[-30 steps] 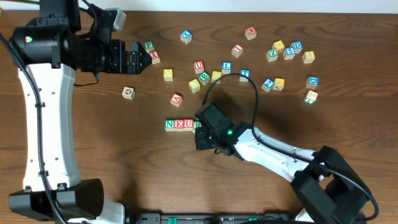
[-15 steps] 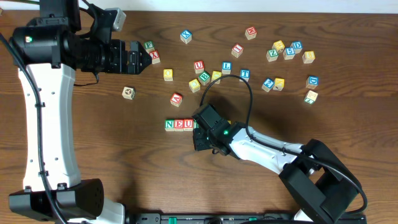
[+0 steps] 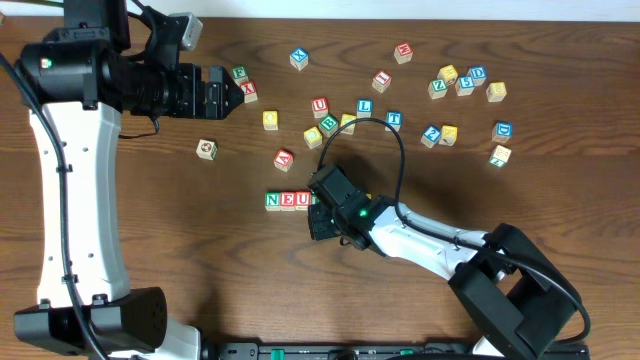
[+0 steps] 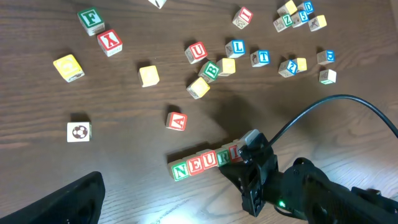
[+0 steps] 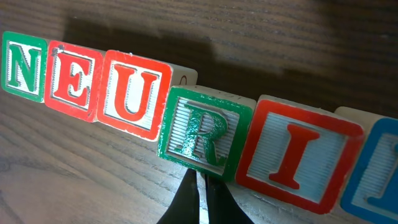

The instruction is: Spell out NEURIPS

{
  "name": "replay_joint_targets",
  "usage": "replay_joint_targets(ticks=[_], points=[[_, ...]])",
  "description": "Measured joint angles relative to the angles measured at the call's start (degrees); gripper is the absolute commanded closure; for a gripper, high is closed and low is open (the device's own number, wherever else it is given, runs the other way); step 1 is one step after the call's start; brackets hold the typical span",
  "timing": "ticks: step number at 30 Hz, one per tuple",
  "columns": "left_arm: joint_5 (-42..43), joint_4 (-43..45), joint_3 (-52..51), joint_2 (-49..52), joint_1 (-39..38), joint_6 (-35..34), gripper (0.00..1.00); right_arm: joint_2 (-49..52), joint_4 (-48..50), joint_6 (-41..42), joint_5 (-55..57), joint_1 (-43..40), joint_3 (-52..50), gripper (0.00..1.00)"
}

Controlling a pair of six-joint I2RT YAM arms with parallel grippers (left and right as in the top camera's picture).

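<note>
A row of wooden letter cubes lies mid-table. The right wrist view reads green N (image 5: 25, 67), red E (image 5: 74, 78), red U (image 5: 132, 93), green R (image 5: 202, 132) and red I (image 5: 295, 158), then a blue-framed cube (image 5: 380, 171) whose letter is cut off. The R sits slightly forward of the line. My right gripper (image 5: 200, 190) is shut and empty, its tips touching the R cube's near edge. From overhead, the right gripper (image 3: 322, 207) hides the row's right end; only N, E and U (image 3: 288, 200) show. My left gripper (image 3: 232, 92) hangs open and empty at the back left.
Loose cubes lie scattered behind the row: a red A (image 3: 284, 159), a soccer-ball cube (image 3: 206, 149), a red U (image 3: 319, 105), a blue L (image 3: 364, 106), a blue T (image 3: 394, 119), and a cluster at the back right (image 3: 460, 80). The right arm's cable (image 3: 400, 150) loops above the table.
The right gripper has edged a little to the left along the row, its elbow swinging in. The left arm has not moved.
</note>
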Motion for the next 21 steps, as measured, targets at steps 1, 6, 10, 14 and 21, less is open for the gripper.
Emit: replay_joint_targets(ticks=[1, 6, 10, 14, 21], points=[[0.00, 0.00, 0.00, 0.00, 0.00, 0.00, 0.02, 0.00, 0.00, 0.00, 0.00, 0.00, 0.00, 0.99], [0.00, 0.00, 0.00, 0.00, 0.00, 0.00, 0.02, 0.00, 0.00, 0.00, 0.00, 0.00, 0.00, 0.99], [0.00, 0.00, 0.00, 0.00, 0.00, 0.00, 0.02, 0.00, 0.00, -0.02, 0.07, 0.00, 0.00, 0.99], [0.00, 0.00, 0.00, 0.00, 0.00, 0.00, 0.02, 0.00, 0.00, -0.37, 0.76, 0.00, 0.00, 0.99], [0.00, 0.00, 0.00, 0.00, 0.00, 0.00, 0.02, 0.00, 0.00, -0.81, 1.14, 0.00, 0.00, 0.99]])
